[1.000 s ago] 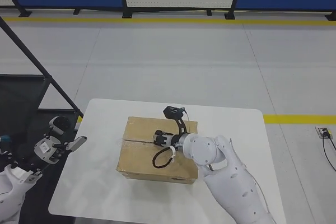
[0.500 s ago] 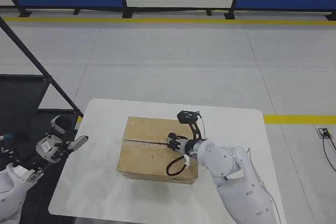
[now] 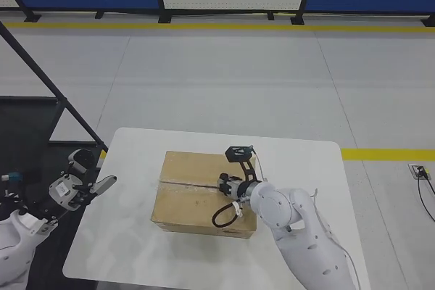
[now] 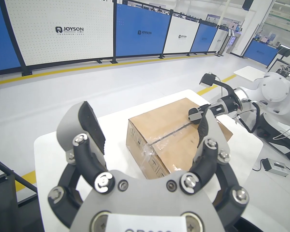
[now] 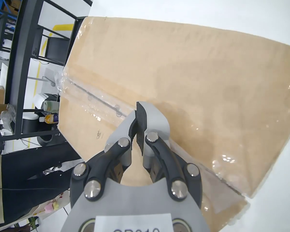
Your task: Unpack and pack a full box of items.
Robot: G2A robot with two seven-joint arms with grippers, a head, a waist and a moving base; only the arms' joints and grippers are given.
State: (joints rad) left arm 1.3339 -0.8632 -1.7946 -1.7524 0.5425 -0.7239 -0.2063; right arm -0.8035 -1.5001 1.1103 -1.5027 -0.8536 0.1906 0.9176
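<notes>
The cardboard box [image 3: 203,196] sits shut in the middle of the white table [image 3: 130,239]. Its two top flaps meet at a seam [image 3: 185,184] covered by clear tape [image 5: 87,95], so nothing can come out until that seam is broken. The right gripper [image 5: 138,118] looks placed for exactly that job: its jaws are pinched together with nothing between them, making one narrow tip, and the taped seam runs directly ahead of and beneath that tip. The tip seems to be at or just above the cardboard, though contact is hard to confirm. The left gripper [image 4: 145,118] hangs beyond the table's edge with its jaws spread wide and empty. The box lies well ahead of them, framed in the gap between the two pads [image 4: 91,126], with a corner turned toward them. That stance probably keeps it out of the other arm's way — yet ready to steady the box or lift a flap once the tape gives. Unpacking has not yet begun.
</notes>
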